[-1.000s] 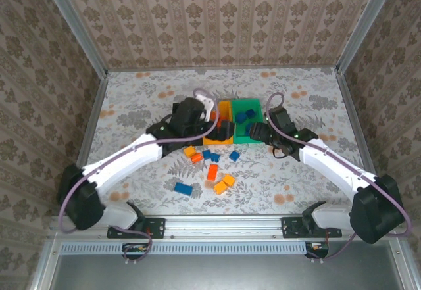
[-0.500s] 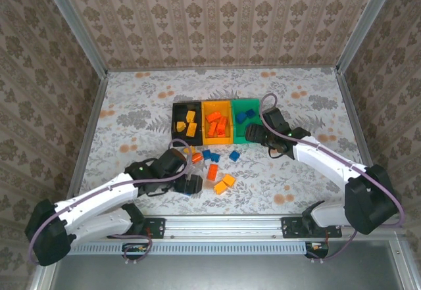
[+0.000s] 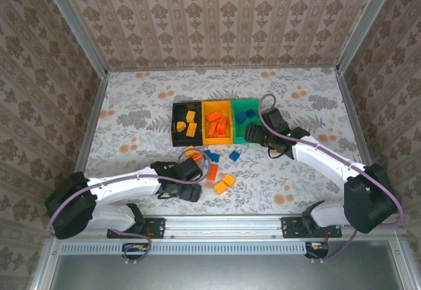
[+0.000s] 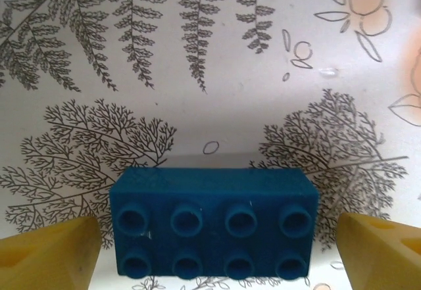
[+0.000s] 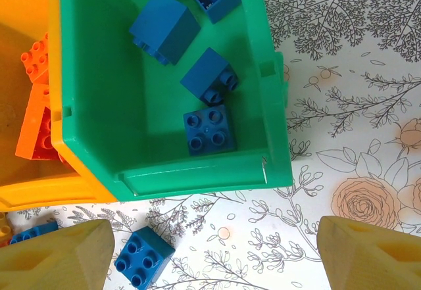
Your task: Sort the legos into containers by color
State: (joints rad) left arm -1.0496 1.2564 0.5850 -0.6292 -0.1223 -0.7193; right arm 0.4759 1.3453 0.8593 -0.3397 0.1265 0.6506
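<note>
Sitting in a row are the containers (image 3: 186, 142): black, orange-yellow, green. Over the green bin's (image 5: 197, 179) near wall hangs the right gripper (image 5: 210, 257), fingers spread wide (four blue bricks lie inside that bin). Well nearer than the bins, the left gripper (image 4: 214, 241) gapes wide astride a blue eight-stud brick (image 4: 214, 198) on the table (image 4: 217, 86), fingers not touching it. Loose legos (image 3: 212, 172) lie just before the bins.

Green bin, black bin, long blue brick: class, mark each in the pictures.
green bin (image 5: 197, 178), right wrist view, on its near wall.
black bin (image 3: 174, 124), top external view, on its left wall.
long blue brick (image 4: 214, 223), left wrist view, middle of its studded face.
</note>
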